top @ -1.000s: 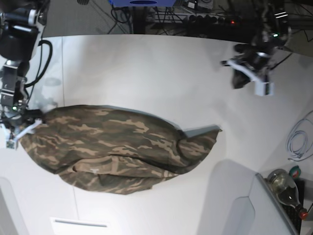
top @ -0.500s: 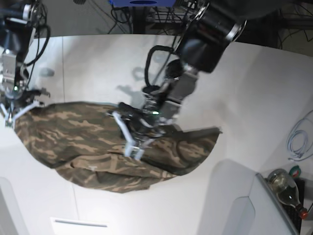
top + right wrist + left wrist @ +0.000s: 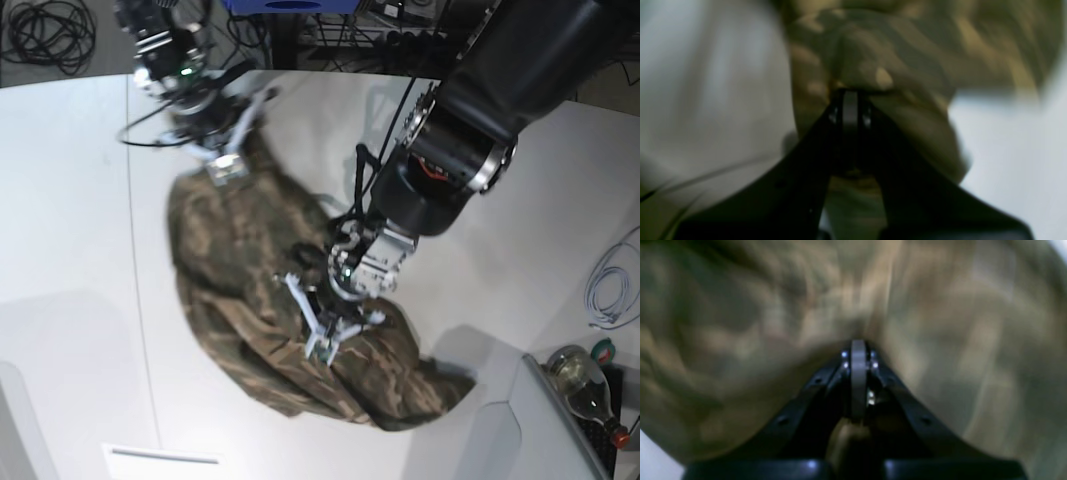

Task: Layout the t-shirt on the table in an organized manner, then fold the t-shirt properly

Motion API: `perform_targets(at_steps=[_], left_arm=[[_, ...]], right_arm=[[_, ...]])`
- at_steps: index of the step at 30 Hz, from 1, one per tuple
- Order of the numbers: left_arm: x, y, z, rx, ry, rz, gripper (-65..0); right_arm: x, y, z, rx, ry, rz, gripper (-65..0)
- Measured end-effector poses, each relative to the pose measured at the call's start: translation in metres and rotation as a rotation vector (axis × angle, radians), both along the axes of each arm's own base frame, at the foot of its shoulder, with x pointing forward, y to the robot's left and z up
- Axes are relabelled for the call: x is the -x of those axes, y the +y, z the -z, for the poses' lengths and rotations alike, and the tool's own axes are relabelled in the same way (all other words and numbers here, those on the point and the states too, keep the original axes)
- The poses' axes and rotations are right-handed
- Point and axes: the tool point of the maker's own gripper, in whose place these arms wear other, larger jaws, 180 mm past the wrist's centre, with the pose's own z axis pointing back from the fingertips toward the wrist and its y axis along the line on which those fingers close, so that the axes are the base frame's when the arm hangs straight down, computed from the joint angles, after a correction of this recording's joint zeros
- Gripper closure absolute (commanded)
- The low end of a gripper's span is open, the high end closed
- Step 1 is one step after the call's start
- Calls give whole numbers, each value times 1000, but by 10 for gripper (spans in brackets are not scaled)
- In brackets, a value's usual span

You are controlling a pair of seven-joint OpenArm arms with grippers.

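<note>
The camouflage t-shirt (image 3: pixel 240 270) lies bunched in a diagonal band on the white table (image 3: pixel 80 200), running from the far middle to the near right. My right gripper (image 3: pixel 225 172) is shut on the shirt's far end. In the right wrist view its closed jaws (image 3: pixel 850 95) pinch a fold of t-shirt (image 3: pixel 907 50) above the table (image 3: pixel 1007 133). My left gripper (image 3: pixel 322 340) is shut and sits down on the shirt's middle. The left wrist view is blurred: the closed gripper (image 3: pixel 858 345) points into the t-shirt (image 3: pixel 740 306), and I cannot tell whether cloth is pinched.
A bottle (image 3: pixel 580 380) and a coiled white cable (image 3: pixel 610 285) lie at the right edge. A pale raised block (image 3: pixel 490 420) sits at the near right and a white panel (image 3: pixel 165 458) at the front edge. Black cables (image 3: pixel 50 30) lie beyond the far left corner.
My right gripper closed on the shirt's left end and swung it up to the far side. The shirt turned from a sideways band to a diagonal one. My left arm came down onto its middle.
</note>
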Motion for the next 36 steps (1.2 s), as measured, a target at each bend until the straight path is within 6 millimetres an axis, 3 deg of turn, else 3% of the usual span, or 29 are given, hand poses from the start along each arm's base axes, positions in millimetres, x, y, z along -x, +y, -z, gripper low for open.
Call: perform_targets(at_steps=[2,5,6,8,10,12,16,18,21,22,24,27,31,32,33,35,36], left_arm=[[-20,-6,-25,17,-60,6,0],[-36,-8,-53,45,-144,12,0],[-34,-5,-55,56,-153,22,0],[-21,19,-42,32,-111,-7,0],[5,61,-30,73,-54,-110,0],[31,102,-33,144,-26,-237,0],[84,183,-74,269,-126,-439,0],[129,217,-63,237,-103,-502,0],[213,261,-17,136,74,-620,0],[235,273,-10,116,112,-650,0],[250,289,-14,97,102,-686,0],[244,296,-30,113,40,-655,0],[266,310,-28,119,62,-681,0],[270,312,-28,127,65,-688,0],[272,313,-28,136,66,-686,0],[269,314,-32,150,46,-688,0],[267,315,-34,152,36,-691,0]], right_arm=[[-3,5,-17,-3,-28,-12,-20],[-40,-12,-64,24,-157,59,-23],[-52,-17,-83,27,-208,77,-24],[-66,-24,-110,28,-284,72,-36],[-67,-32,-108,62,-260,61,-108],[-78,-43,-94,111,-222,69,-203],[-122,-63,-78,204,-194,100,-365],[-135,-62,-74,236,-194,77,-389],[-141,-42,-64,247,-168,4,-389],[-144,-34,-61,246,-159,-23,-389],[-153,-26,-57,258,-159,-45,-389],[-166,-21,-47,276,-144,-48,-384],[-174,-14,-26,268,-125,-59,-366],[-177,-16,-22,272,-125,-58,-326],[-178,-21,-17,283,-114,-54,-246],[-178,-31,-11,310,-100,-48,-35],[-179,-35,-12,311,-100,-43,0]])
